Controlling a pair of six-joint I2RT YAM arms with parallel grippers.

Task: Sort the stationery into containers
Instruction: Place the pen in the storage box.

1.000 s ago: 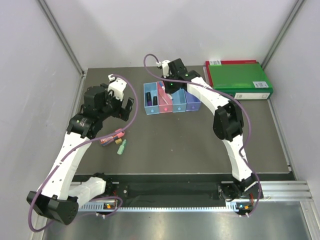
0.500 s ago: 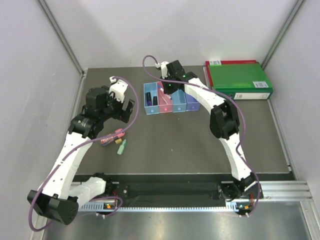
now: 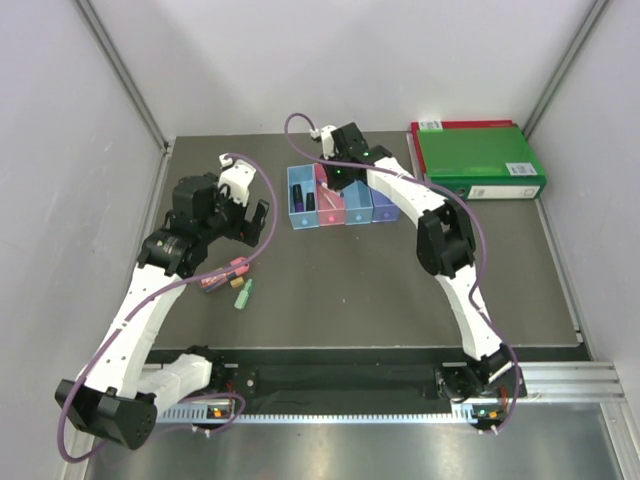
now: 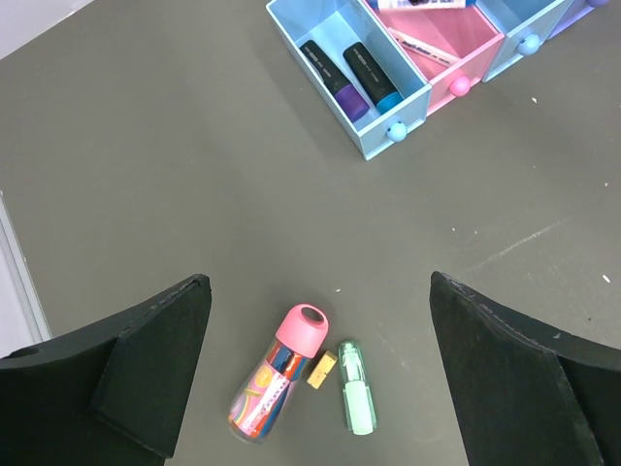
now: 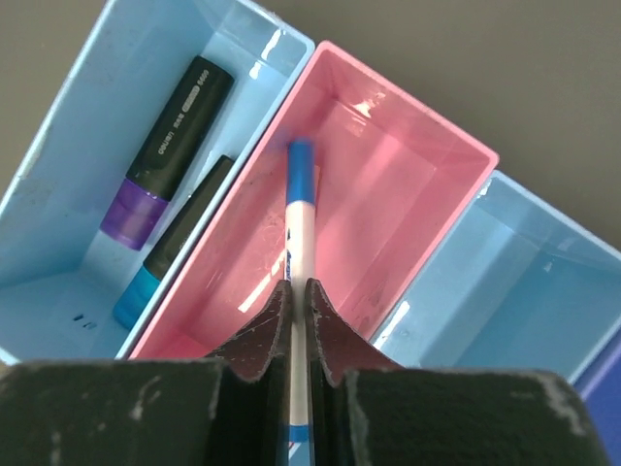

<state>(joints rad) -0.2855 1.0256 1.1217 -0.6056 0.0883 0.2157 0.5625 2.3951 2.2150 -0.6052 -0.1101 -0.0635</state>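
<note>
Right tool tight on blue-tipped pen, slightly further left over pink box; left tool agape, unmoved.

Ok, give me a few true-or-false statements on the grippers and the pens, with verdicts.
1. The right gripper is shut on a white pen over the pink box. True.
2. The left gripper holds the green highlighter. False: the left gripper is open, and the green highlighter lies on the table.
3. The leftmost blue box holds two markers. True.
4. The pink-capped tube of pencils lies in the pink box. False: the pink-capped tube of pencils lies on the table beside the green highlighter.
</note>
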